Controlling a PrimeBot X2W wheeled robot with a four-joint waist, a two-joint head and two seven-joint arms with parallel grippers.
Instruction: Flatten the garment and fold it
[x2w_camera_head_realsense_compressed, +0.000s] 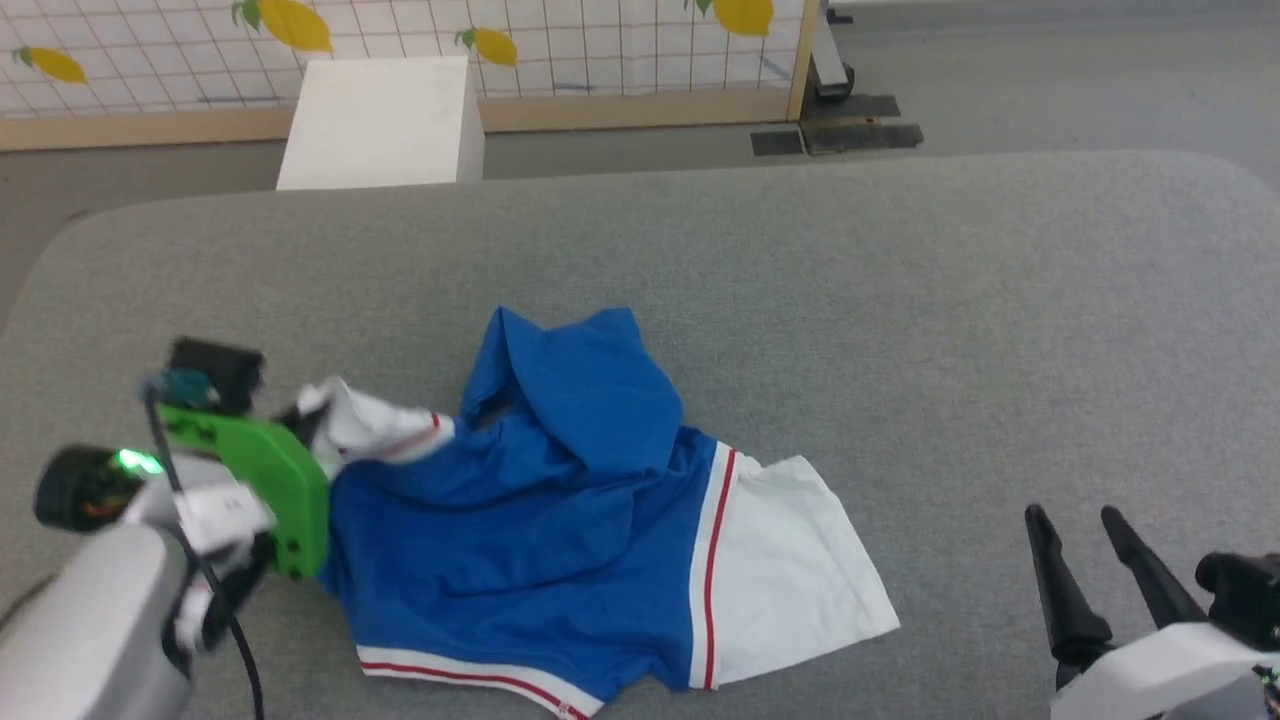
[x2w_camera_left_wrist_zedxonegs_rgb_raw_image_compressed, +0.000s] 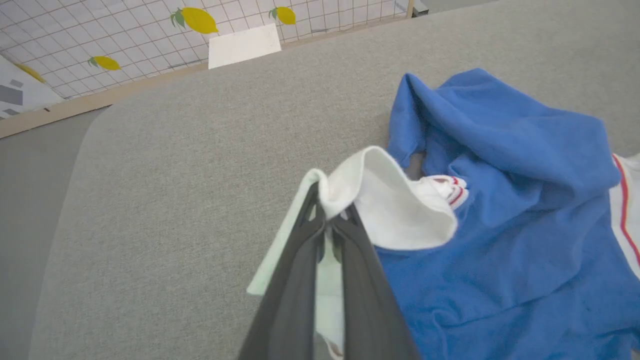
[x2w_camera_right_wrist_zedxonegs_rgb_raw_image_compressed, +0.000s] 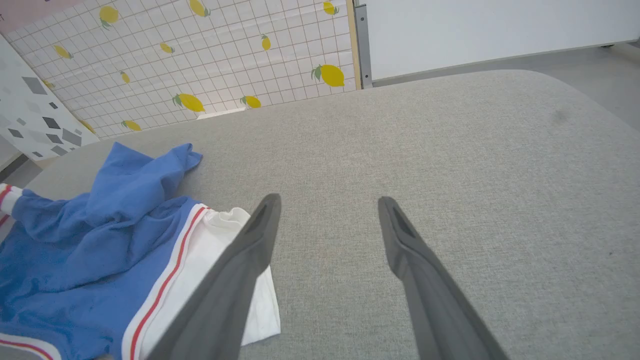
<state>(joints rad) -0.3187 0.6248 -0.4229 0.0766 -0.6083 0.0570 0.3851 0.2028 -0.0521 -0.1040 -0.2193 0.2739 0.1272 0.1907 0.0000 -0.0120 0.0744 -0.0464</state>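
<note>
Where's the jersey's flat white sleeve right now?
Head view: the white sleeve lies flat on the grey surface, at the right end of the garment, left of the right gripper.

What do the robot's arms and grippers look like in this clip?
Both the left gripper and right gripper have two long, tapering dark-grey fingers. The left wrist carries a bright green bracket, a lit green light and a black cable on a pale grey forearm.

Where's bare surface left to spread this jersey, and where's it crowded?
Free: the wide grey surface beyond and right of the garment, to the far edge; also the strip between its white sleeve and the right tool. Crowded: near left, where the left tool pinches the other sleeve.
</note>
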